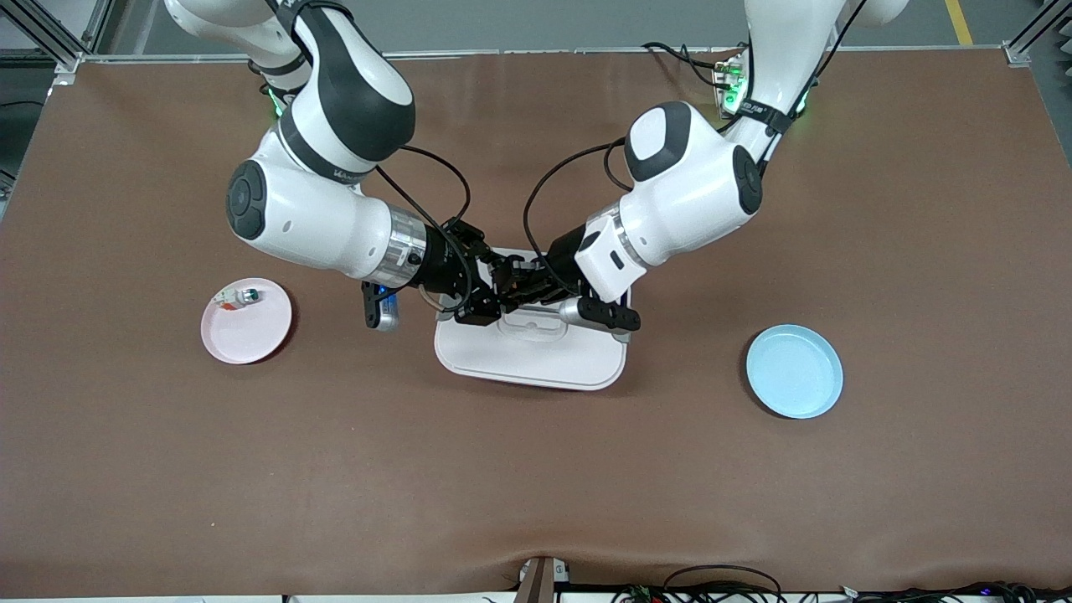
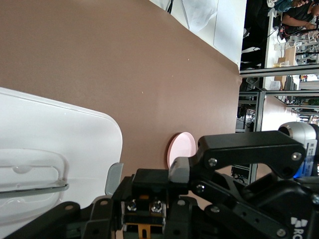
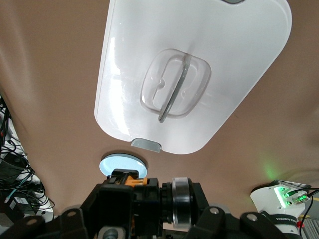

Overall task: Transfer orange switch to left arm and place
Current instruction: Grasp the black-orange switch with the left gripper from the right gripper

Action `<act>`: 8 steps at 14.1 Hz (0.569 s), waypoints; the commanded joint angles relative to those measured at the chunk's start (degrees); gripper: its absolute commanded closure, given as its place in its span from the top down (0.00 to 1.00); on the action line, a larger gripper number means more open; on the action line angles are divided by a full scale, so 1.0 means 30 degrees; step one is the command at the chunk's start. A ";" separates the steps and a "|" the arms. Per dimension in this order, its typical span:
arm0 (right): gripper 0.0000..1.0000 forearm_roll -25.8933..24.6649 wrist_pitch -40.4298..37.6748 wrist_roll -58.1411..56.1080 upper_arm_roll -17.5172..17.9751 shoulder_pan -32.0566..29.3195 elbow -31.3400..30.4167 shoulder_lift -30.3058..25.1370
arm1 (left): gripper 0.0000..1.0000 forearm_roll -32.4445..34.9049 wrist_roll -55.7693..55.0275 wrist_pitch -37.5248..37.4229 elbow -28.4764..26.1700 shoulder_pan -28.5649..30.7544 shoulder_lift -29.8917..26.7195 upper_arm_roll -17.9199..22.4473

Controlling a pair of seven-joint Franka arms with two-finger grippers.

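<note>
Started at the tabletop's [image 1: 536, 486] edge nearest the front camera: bare brown cover there, with a few cables [image 1: 720, 578] hanging just off that edge. Found next a blue plate [image 1: 794, 371] toward the left arm's end of the table, well apart from everything else and with nothing on it. Met then the white box [image 1: 536, 356] at the middle of the tabletop, lid on, its recessed handle [image 3: 174, 84] facing up and a grey latch [image 3: 146, 144] showing on one short side. Saw a pink plate [image 1: 247, 327] toward the right arm's end, slightly farther from the front camera than the blue one, carrying a small white piece with a green tip [image 1: 243, 296] near its rim.

Spotted both grippers up in the air over the part of the box farther from the front camera, tip to tip. Made out the right gripper [image 1: 492, 293] clamped on the orange switch [image 2: 144, 230], a grey pad [image 2: 179, 168] pressed against the dark body. Placed the switch between the two grippers, above the lid and not touching it. Could not tell the hold of the left gripper [image 1: 526, 289], right against the switch too.

Traced the right arm [image 1: 318, 209] and the left arm [image 1: 695, 193] back to the edge where the bases stand.
</note>
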 commanded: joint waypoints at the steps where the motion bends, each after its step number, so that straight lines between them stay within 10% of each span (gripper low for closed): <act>1: 1.00 -0.0437 -0.0321 -0.0074 -0.0199 0.0146 0.0395 0.0195 | 0.00 -0.0340 0.0298 0.0114 0.0218 -0.0024 0.0002 0.0037; 8: 1.00 -0.1670 -0.2363 -0.3197 -0.0287 -0.1051 0.0482 -0.0039 | 0.00 0.0592 0.0035 -0.1929 -0.0279 0.0443 -0.1547 0.0212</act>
